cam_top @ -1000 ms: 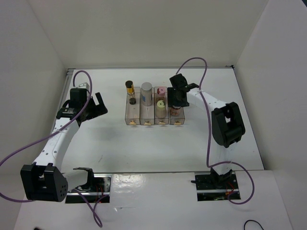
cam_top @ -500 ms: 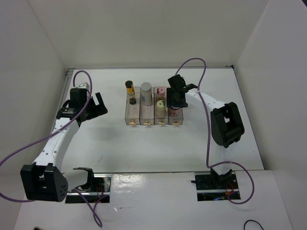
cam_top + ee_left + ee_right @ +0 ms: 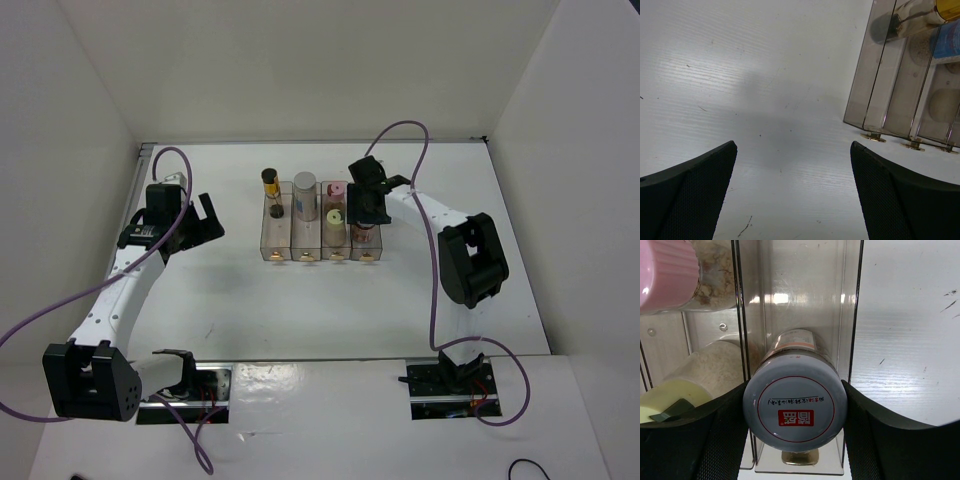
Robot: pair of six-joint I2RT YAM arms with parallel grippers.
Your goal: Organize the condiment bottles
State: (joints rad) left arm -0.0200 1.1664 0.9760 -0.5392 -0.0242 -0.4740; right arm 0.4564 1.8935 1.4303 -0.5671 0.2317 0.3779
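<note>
At the right end of the row of four clear rectangular plastic bins, the right tool is gripping the clear reddish-brown jar by its round pale grey lid. Its two black fingers are pressing against opposite sides of that lid. The jar is standing inside the rightmost bin with its long axis upright and running straight away from the tool, so the base is lying directly below the grip. Whether it is resting on the bin's floor I cannot tell. In my judgement the coming move is turning on that line: the tool is sitting square over the lid, so letting go or lifting calls for travel along the jar's axis, between the bin's walls. The left tool is hanging wide open over the white worktop, left of the bins and well apart from the jar, so the right arm is much the nearer.
</note>
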